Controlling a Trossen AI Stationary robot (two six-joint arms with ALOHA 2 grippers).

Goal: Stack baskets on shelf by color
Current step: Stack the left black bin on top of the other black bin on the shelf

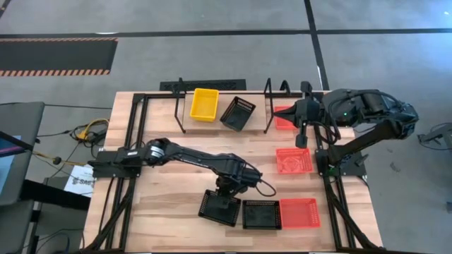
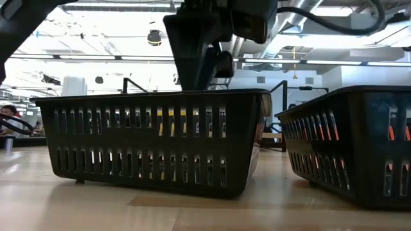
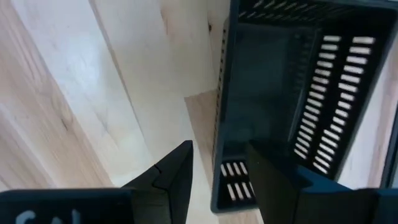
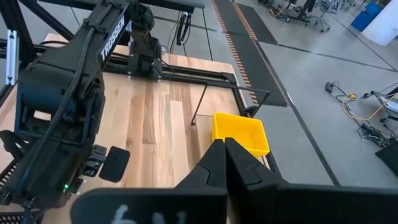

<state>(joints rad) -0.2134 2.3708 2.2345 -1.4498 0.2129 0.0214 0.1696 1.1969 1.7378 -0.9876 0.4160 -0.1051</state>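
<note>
My left gripper point(image 3: 217, 180) is open and points down over a black basket point(image 1: 219, 207) near the table's front edge. One finger point(image 3: 174, 177) is outside the basket's far wall point(image 3: 217, 124) and the other point(image 3: 273, 186) is inside. I see no touch. The basket point(image 2: 154, 141) rests flat on the table. The shelf point(image 1: 181, 106) at the back carries a yellow basket point(image 1: 205, 104) and a tilted black basket point(image 1: 238, 113); a red basket point(image 1: 284, 118) is on the table right of the shelf. My right gripper point(image 4: 225, 155) is shut and empty, raised above the shelf's right end.
A second black basket point(image 1: 261, 214) and a red basket point(image 1: 299, 212) lie in a row right of the first, the black one point(image 2: 353, 147) close beside it. Another red basket point(image 1: 293, 160) lies mid-right. Black frame rails point(image 1: 134, 141) run along both table sides.
</note>
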